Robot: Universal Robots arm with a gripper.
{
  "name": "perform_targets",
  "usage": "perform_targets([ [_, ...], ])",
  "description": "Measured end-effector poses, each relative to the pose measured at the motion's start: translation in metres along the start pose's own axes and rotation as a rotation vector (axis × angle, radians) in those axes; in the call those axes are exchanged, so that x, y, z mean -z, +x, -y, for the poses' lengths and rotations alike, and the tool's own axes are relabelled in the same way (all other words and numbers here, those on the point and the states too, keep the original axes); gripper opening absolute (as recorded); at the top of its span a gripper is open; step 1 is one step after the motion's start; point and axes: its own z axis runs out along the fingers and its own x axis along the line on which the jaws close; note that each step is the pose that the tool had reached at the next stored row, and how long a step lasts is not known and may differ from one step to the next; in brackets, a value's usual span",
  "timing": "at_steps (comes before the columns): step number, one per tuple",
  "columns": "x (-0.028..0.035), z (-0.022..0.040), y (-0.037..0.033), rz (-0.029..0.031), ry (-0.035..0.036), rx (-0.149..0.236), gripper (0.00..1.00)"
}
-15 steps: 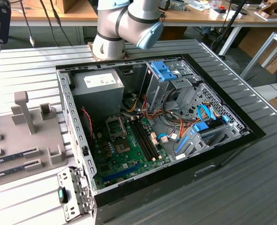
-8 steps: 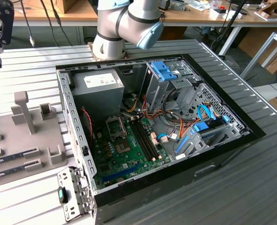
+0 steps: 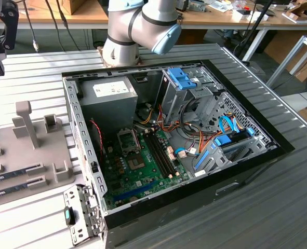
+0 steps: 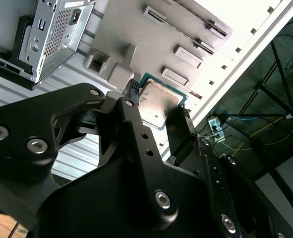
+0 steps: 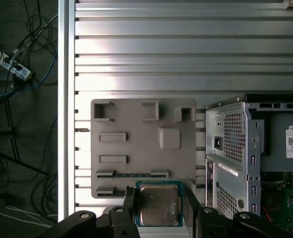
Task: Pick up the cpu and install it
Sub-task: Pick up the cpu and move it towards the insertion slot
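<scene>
The cpu point(image 5: 158, 204) is a small square chip with a silver-grey top and a green edge. My gripper point(image 5: 158, 197) is shut on it, one black finger point(image 5: 128, 201) on each of two opposite sides. In the second wrist view the cpu point(image 4: 156, 101) sits the same way between the fingertips of the gripper point(image 4: 156, 103). It hangs well above the grey fixture plate point(image 5: 141, 148) beside the open computer case point(image 3: 174, 129). The silver socket frame point(image 3: 128, 140) lies on the green motherboard point(image 3: 143, 171) inside the case, far from the cpu.
Memory sticks point(image 3: 13, 175) lie in slots on the grey plate point(image 3: 34, 155), which also carries upright holders point(image 3: 27, 122). The case holds a power supply point(image 3: 109, 101), drive cages point(image 3: 195, 88) and cable bundles point(image 3: 195, 140). The slatted table's edge point(image 5: 63, 124) drops off to floor cables.
</scene>
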Motion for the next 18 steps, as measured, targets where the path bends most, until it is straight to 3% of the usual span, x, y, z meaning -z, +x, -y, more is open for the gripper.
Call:
perform_targets([
  [18,-0.0011,0.0006,-0.0087,0.0002,-0.0001,0.0,0.47],
])
